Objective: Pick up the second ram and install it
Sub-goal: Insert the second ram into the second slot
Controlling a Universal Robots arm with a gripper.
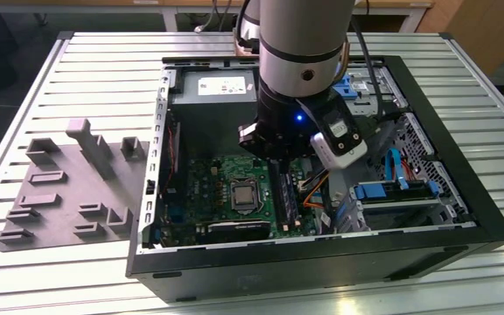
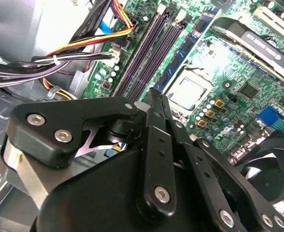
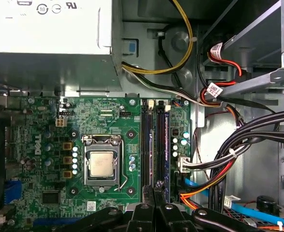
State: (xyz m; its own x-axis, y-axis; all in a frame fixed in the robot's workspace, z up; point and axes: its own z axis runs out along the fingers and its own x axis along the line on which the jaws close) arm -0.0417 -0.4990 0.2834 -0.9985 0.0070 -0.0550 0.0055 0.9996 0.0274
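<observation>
in the exterior view the gripper (image 1: 275, 164) hangs inside the open computer case (image 1: 322, 266), closed on the second ram (image 1: 285, 197), which stands on edge over the memory slots (image 3: 144, 145). that view also takes in the grey tray (image 1: 60, 197) beside the case. both wrist views look past the pinched fingertips (image 2: 154, 99) to the processor (image 3: 102, 163).

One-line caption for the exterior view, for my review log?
Gripper low inside the open computer case, above the memory slots; grey tray on the table at the exterior view's left.
</observation>
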